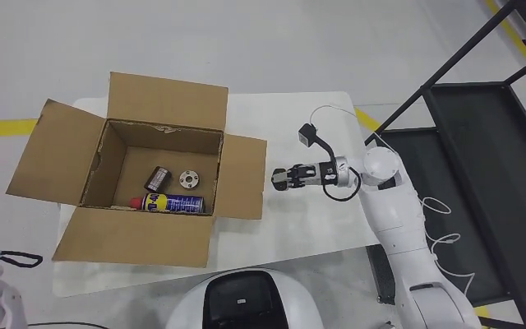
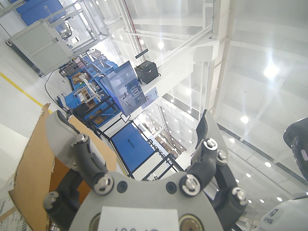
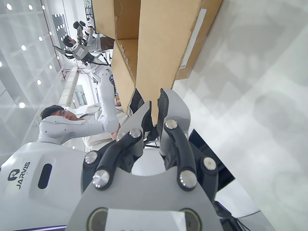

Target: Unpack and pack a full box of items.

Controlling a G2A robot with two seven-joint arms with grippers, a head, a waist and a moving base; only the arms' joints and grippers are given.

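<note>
Currently holds the right gripper just short of the free edge of the box's right flap [image 1: 241,177], fingers shut and not gripping the cardboard. Finds the flap's long axis lying across the pincer's reach, hinge beyond, toward the box [image 1: 164,138] on the table [image 1: 312,115]. Leaves spray can [image 1: 173,202], black cylinder [image 1: 158,176] and metal disc [image 1: 190,178] inside. Holds the left gripper [image 2: 130,121] spread, aimed upward beside another flap, probably the less handy arm here.

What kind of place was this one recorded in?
Probably a factory or robotics test hall: blue machine cabinets and an aluminium-framed enclosure under a high lamp-studded ceiling, a yellow floor line, plus an open brown cardboard box.
</note>
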